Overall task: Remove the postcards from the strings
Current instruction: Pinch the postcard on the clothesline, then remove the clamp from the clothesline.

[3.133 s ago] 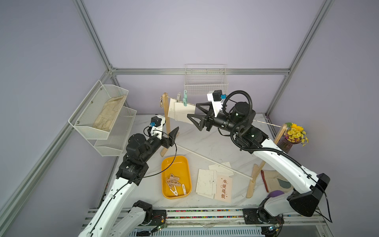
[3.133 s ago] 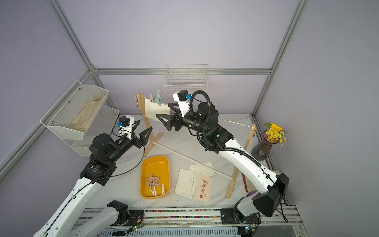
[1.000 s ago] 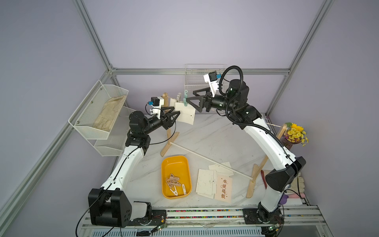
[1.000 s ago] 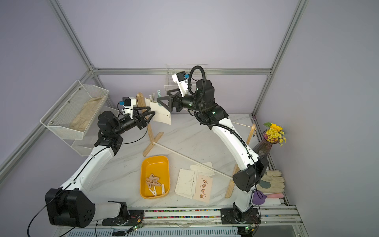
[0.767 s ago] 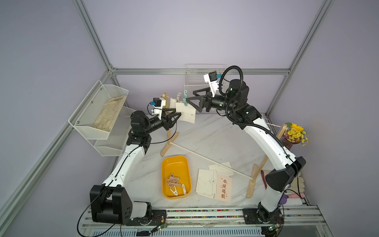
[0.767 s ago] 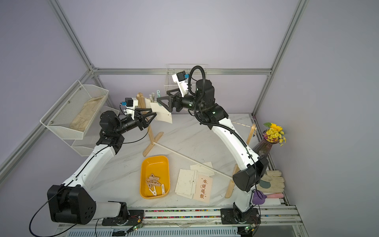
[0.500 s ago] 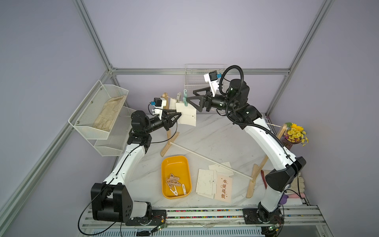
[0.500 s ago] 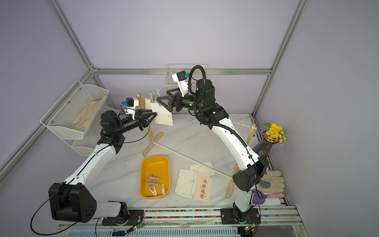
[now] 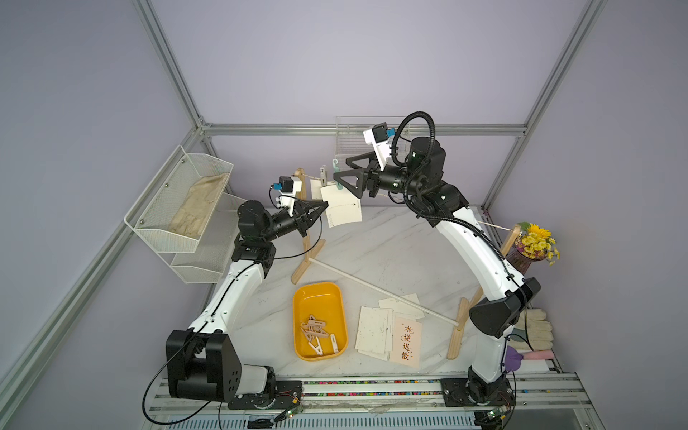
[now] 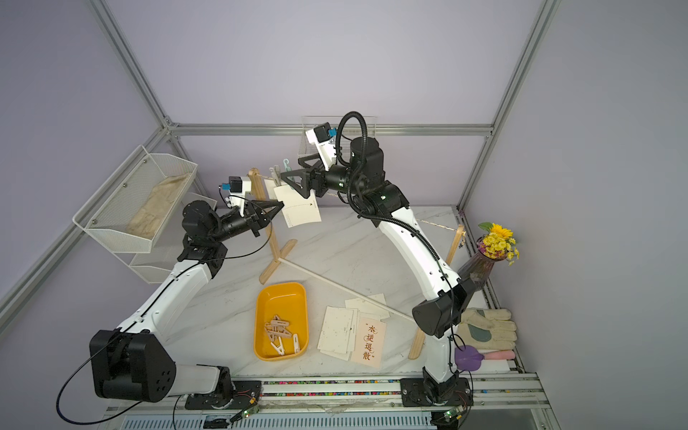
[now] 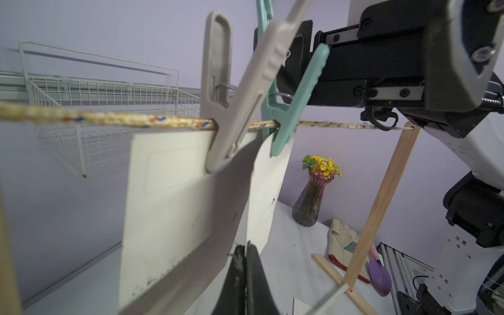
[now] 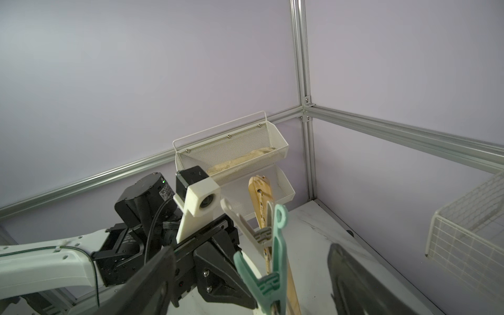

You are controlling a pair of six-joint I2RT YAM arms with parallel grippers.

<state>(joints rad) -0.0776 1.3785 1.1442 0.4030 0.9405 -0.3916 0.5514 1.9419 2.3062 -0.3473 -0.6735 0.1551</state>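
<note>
Near the left post (image 9: 306, 238) the string (image 9: 490, 224) is crowded. The grey peg (image 9: 322, 174) and teal peg (image 9: 335, 175) sit just beside each other. The right gripper (image 9: 341, 172) straddles the teal one with jaws wide, and the left gripper (image 9: 326, 204) pinches the hanging postcard (image 9: 344, 208) by its left edge. Toward the right post (image 9: 513, 234) the string runs bare.

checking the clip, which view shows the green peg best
Left wrist view: the green peg is close up, clamped over string and card. Right wrist shows mostly its handles; both top views show a tiny sliver.
</note>
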